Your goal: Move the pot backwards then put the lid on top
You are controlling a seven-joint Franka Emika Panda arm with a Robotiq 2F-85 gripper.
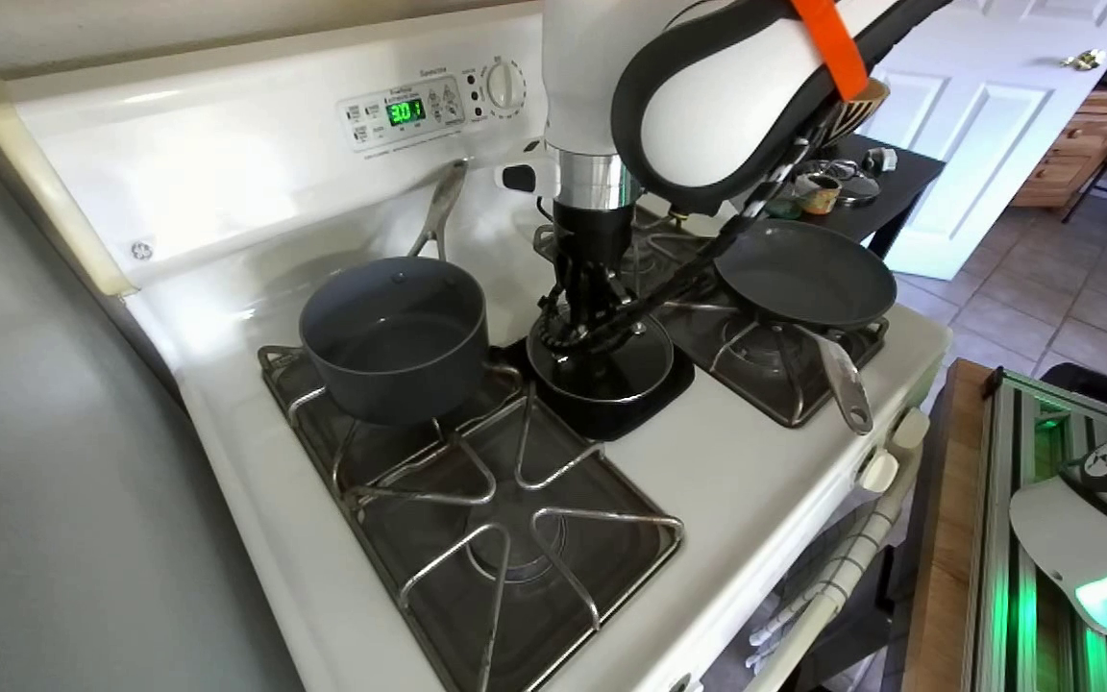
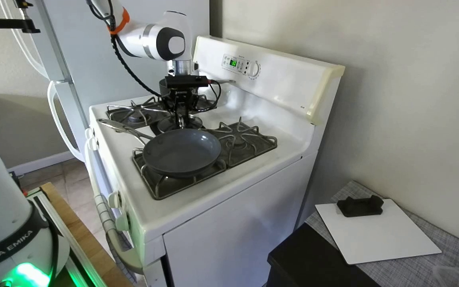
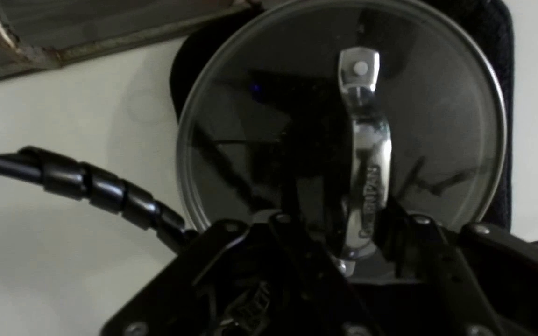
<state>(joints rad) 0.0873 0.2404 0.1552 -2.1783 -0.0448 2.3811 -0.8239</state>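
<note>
the lid (image 3: 315, 126) is lying flat on a black pad (image 3: 479, 28) on the stove's white desk (image 1: 698, 461), dark margin showing beyond part of its rim. the pincer (image 3: 341, 214) is standing over it released, its fingers (image 3: 304, 254) straddling the metal top handle (image 3: 369, 154); contact is not showing clearly. the pot (image 1: 395, 341) is resting upright near the lid, on the rear burner (image 1: 366, 457), its long handle (image 1: 440, 207) pointing to the back panel (image 1: 294, 192). the adjoining front burner (image 1: 515, 538) is lying between the pot and the front edge (image 1: 794, 519). a strip of desk is running from the pad to that edge. beyond it, a shallow pan (image 1: 803, 274) is sitting with its handle pointing at the edge.
</note>
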